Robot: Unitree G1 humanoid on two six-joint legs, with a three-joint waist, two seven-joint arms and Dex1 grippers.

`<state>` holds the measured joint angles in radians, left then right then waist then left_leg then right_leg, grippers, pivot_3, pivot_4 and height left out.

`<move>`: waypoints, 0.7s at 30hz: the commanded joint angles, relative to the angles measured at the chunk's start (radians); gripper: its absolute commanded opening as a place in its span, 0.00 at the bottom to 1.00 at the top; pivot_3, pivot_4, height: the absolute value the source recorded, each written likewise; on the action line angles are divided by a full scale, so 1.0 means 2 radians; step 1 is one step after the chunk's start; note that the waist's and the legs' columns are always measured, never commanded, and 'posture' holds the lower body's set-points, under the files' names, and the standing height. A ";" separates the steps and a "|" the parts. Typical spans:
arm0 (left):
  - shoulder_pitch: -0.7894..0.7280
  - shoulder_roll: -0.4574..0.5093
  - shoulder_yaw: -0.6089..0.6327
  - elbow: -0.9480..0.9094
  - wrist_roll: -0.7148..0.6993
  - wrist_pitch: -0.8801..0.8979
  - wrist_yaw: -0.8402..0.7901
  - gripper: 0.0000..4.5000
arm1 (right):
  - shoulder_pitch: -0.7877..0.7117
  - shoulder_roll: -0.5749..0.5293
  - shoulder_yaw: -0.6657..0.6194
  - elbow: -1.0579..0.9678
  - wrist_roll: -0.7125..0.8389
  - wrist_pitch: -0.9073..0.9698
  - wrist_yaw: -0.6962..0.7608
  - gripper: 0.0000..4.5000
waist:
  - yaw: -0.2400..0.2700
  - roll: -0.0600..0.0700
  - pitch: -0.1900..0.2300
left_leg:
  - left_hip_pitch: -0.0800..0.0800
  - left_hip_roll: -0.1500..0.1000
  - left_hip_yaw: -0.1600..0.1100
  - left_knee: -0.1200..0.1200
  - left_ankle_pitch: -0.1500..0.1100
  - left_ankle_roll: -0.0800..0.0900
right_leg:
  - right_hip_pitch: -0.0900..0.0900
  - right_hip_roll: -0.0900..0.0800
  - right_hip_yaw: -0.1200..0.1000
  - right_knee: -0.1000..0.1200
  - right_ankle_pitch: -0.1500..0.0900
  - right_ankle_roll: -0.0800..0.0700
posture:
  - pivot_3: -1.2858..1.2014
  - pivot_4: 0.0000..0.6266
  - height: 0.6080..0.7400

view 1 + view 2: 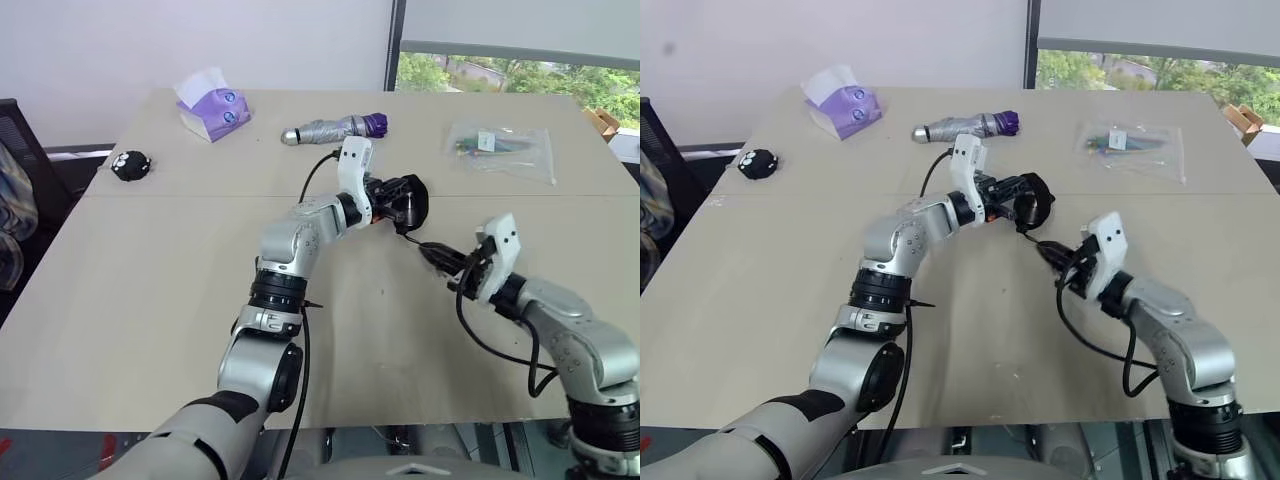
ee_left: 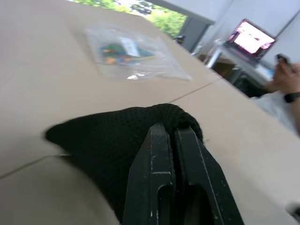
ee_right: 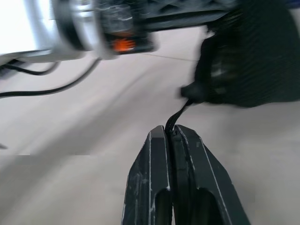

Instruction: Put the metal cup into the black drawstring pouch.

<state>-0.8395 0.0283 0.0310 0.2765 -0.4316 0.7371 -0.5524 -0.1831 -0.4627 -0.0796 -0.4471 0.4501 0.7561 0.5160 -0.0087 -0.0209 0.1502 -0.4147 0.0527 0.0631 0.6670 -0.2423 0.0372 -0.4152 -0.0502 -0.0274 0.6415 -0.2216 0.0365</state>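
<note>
The right gripper [image 1: 437,254] sits nearest, over the bare front of the table [image 1: 150,300], its fingers [image 3: 161,159] pressed together on a thin black drawstring cord [image 3: 177,116] that runs from their tips to the pouch; just beyond, the left gripper [image 1: 400,205] has its jaws clamped on the fabric of the black drawstring pouch [image 1: 412,197], holding it up off the tabletop near the table's middle seam; the pouch looks bulged and rounded, and the metal cup cannot be seen on the table, as it is inside already, its shiny metal showing in the pouch's open mouth.

The step in hand appears to be cinching the mouth; to do it well, the left grip should stay firm on the cloth near the opening while the right draws the cord straight away from it, steadily, so the cord does not slip between the pads or drag the pouch free.

Farther back lie a folded silver umbrella with a purple handle [image 1: 330,128], a clear plastic bag of small items [image 1: 500,145], a purple tissue pack [image 1: 212,108] and a small black ball [image 1: 130,164], all well apart from the work.
</note>
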 commanded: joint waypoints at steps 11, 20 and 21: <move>0.005 0.017 0.003 -0.087 -0.090 0.001 -0.094 0.61 | -0.188 -0.050 0.002 0.074 -0.212 -0.218 -0.128 0.00 | -0.002 0.000 0.000 | 0.000 0.000 0.003 -0.001 0.000 0.000 | -0.002 0.000 0.001 0.000 0.000 0.001 | 0.52 0.24 1.00; -0.008 0.031 -0.042 -0.071 -0.014 -0.135 -0.120 0.82 | -0.209 -0.019 0.016 0.048 -0.169 -0.250 -0.073 0.00 | 0.004 0.000 0.000 | -0.001 -0.001 0.004 -0.001 0.000 0.000 | -0.001 0.000 0.002 -0.001 0.000 0.001 | 0.52 0.24 1.00; -0.011 0.030 -0.042 -0.067 -0.010 -0.148 -0.119 0.82 | -0.209 -0.016 0.017 0.046 -0.166 -0.249 -0.070 0.00 | 0.004 0.000 0.000 | -0.001 -0.001 0.004 -0.001 0.000 0.000 | -0.001 0.000 0.002 -0.001 0.000 0.001 | 0.52 0.24 1.00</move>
<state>-0.8261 0.0945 -0.0429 0.1529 -0.4714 0.5082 -0.7829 -0.5816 -0.4989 -0.0376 -0.3059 0.1015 0.2774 0.3629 0.0002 -0.0209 0.1511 -0.4163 0.0514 0.0703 0.6648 -0.2422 0.0370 -0.4179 -0.0510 -0.0237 0.6402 -0.2222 0.0380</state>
